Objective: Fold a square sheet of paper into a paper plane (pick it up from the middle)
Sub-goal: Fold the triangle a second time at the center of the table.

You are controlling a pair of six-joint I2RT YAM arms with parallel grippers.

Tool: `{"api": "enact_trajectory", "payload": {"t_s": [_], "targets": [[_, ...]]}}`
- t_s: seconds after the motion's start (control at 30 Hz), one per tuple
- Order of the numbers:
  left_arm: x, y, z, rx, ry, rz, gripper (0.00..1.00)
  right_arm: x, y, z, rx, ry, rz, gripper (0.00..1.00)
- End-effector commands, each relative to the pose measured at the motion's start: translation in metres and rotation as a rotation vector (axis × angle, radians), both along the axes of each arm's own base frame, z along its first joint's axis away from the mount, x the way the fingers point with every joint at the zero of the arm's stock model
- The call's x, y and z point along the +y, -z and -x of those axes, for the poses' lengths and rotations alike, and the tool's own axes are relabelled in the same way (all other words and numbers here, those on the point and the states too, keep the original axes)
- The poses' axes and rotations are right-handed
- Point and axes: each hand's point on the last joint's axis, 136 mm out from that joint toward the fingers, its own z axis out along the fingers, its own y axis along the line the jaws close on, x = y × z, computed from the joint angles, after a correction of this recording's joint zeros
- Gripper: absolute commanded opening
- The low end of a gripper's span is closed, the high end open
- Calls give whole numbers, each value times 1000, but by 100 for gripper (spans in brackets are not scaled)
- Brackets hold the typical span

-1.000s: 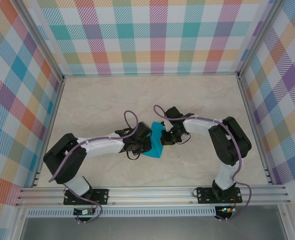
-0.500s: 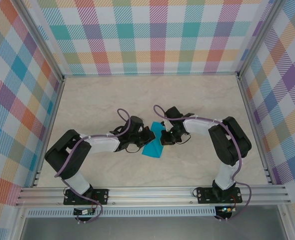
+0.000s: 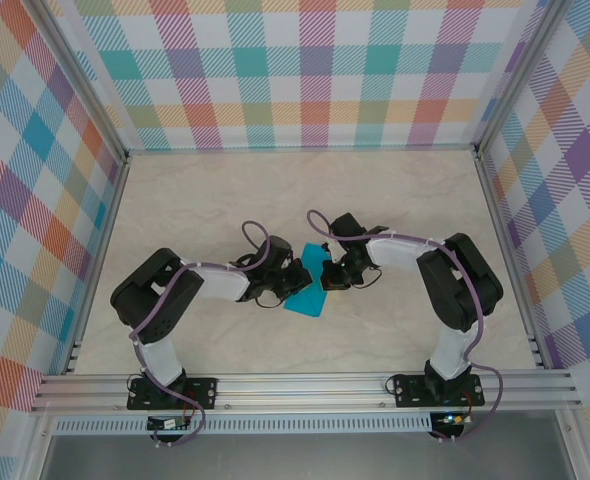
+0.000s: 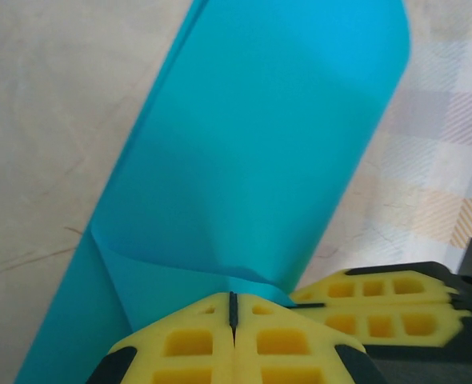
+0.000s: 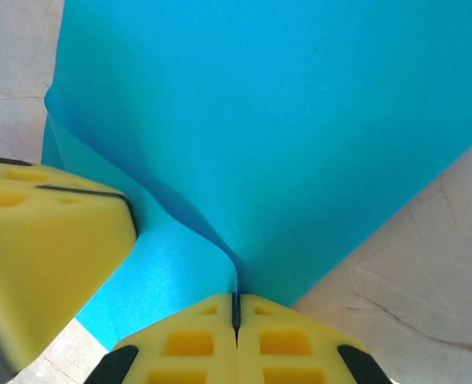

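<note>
Near the middle of the table (image 3: 225,200), a little toward its near edge, my left pincer (image 3: 297,283) was pressed together on the left side of the teal paper (image 3: 308,300), pushing down on a folded flap of it. Just to the right, my right pincer (image 3: 327,280) was likewise closed on the paper's right side, gripping a ridge. The two pincers sat very close together, the paper bent between them.
</note>
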Motion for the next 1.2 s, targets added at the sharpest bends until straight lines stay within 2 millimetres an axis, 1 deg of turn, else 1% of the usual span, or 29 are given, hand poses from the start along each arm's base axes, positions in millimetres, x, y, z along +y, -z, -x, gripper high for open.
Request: {"api": "enact_trajectory", "payload": {"t_s": [0.0, 0.1, 0.2, 0.23, 0.3, 0.37, 0.43, 0.47, 0.57, 0.6, 0.7, 0.73, 0.8, 1.03, 1.17], "targets": [[6, 13, -2, 8, -5, -46, 2, -1, 8, 5, 21, -9, 17, 7], [13, 24, 5, 30, -9, -73, 2, 3, 0, 1, 11, -2, -1, 8], [17, 31, 9, 39, -7, -83, 2, 7, -13, -3, -8, 6, -18, 14], [16, 31, 9, 38, -6, -81, 2, 6, -18, -5, -17, 14, -17, 16], [16, 30, 10, 36, -2, -81, 2, 2, -28, -8, -45, 36, -3, 23], [15, 29, 10, 35, 3, -81, 2, -6, -39, -10, -80, 67, 19, 28], [13, 28, 10, 30, 9, -81, 2, -11, -47, -9, -96, 103, 24, 34], [13, 28, 10, 30, 10, -80, 2, -12, -50, -6, -92, 116, 10, 34], [12, 28, 10, 29, 12, -80, 2, -4, -59, 6, -62, 144, -78, 34], [12, 28, 10, 30, 13, -80, 2, -1, -62, 9, -51, 147, -110, 29], [11, 27, 11, 27, 16, -78, 2, 16, -76, 20, -9, 135, -249, 17], [11, 26, 11, 26, 17, -78, 2, 24, -80, 24, 9, 128, -290, 14], [11, 26, 11, 24, 19, -76, 2, 35, -82, 32, 38, 107, -321, 11], [9, 24, 12, 22, 26, -72, 2, 51, -55, 43, 112, 126, -277, 6], [9, 24, 12, 21, 28, -74, 2, 52, -43, 47, 127, 132, -239, 5]]}}
